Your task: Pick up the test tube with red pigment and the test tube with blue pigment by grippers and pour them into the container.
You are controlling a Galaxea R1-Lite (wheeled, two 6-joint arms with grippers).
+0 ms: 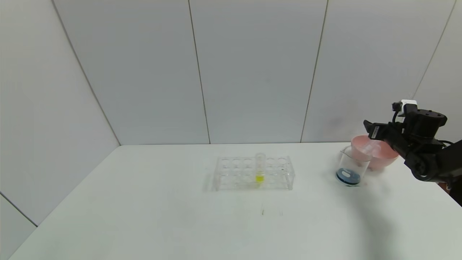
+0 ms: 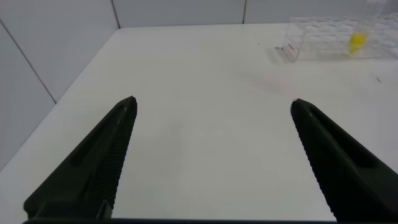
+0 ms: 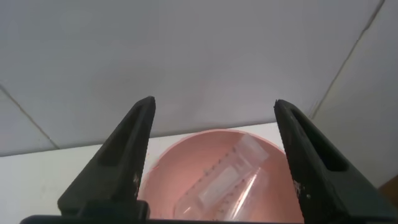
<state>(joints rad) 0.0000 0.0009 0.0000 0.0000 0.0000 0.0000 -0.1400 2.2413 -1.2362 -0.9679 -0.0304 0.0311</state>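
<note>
My right gripper (image 1: 373,131) (image 3: 214,102) hangs open over the pink bowl (image 1: 382,155) (image 3: 186,174) at the table's right side, with nothing between its fingers. A clear, empty-looking tube (image 3: 230,177) lies tilted inside that bowl. The container (image 1: 355,162), a small glass beaker, stands just left of the bowl with dark blue liquid in its bottom. No test tube with red pigment or with blue pigment is in view. My left gripper (image 2: 211,102) is open above bare table and does not appear in the head view.
A clear many-holed rack (image 1: 252,173) (image 2: 323,37) stands at the table's middle, with a tube of yellow liquid (image 1: 260,168) (image 2: 357,41) upright in it. Grey wall panels stand behind the white table (image 1: 144,202).
</note>
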